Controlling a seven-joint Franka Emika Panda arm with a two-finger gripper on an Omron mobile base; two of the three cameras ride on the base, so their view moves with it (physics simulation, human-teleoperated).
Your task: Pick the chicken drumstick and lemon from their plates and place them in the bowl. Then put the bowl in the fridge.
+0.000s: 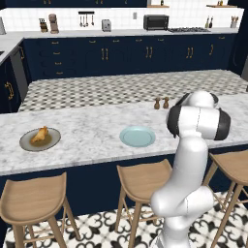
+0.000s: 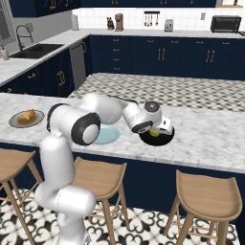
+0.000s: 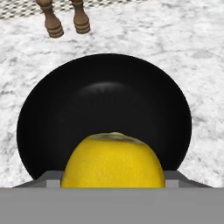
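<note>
Marble countertop (image 1: 97,131) runs across my left base view, and on it the grey plate (image 1: 40,139) holds the chicken drumstick (image 1: 40,134), so that piece is untouched. Near the middle sits the light blue plate (image 1: 137,136), bare, which tells me the lemon is already off it. My arm's white elbow blocks whatever lies to the right of that plate.

From the right base view I see the gripper (image 2: 158,131) low over the black bowl (image 2: 161,139), with a bit of yellow lemon (image 2: 154,132) showing at the hand. The drumstick plate sits well apart, far along the counter.

Looking along the hand, the lemon (image 3: 113,161) sits close at the bottom with the bowl (image 3: 105,100) spread out directly beyond it and two wooden grinders (image 3: 65,18) on the far side. I read the jaws as clamped on the lemon, though the fingertips themselves are hidden.

I judge the lemon is about to be released; the drumstick and the fridge trip remain.
</note>
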